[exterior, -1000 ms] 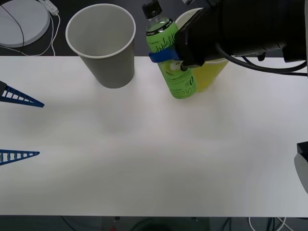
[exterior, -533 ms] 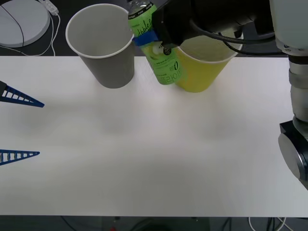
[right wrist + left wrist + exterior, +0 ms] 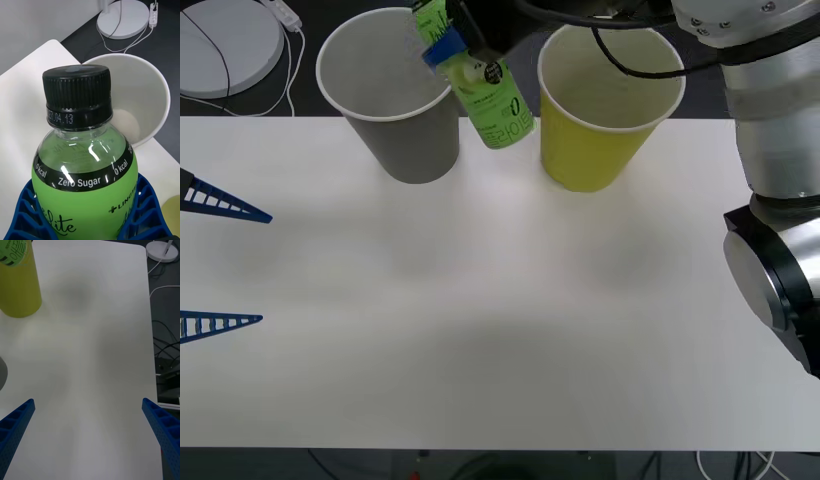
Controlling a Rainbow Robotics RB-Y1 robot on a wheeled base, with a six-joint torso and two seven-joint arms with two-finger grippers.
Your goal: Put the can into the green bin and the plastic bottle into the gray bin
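The front view looks down and forward from above the arms at the white table point(image 3: 500, 300), with both cups along the upper part of the frame. The right wrist camera sits very close behind the bottle point(image 3: 84, 168), facing past its cap into the gray cup point(image 3: 150, 93). The left wrist camera looks across the table toward the yellow-green cup point(image 3: 18, 288), upper left of the frame. All three share the tabletop.

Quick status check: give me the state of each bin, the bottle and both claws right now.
plastic bottle: capped, tilted, lifted off the table between the bins, near the gray bin's rim.
gray bin: upright, nothing visible inside.
green bin: upright; contents can't be told.
right claw: shut on the plastic bottle.
left claw: open, idle at the table's left edge.
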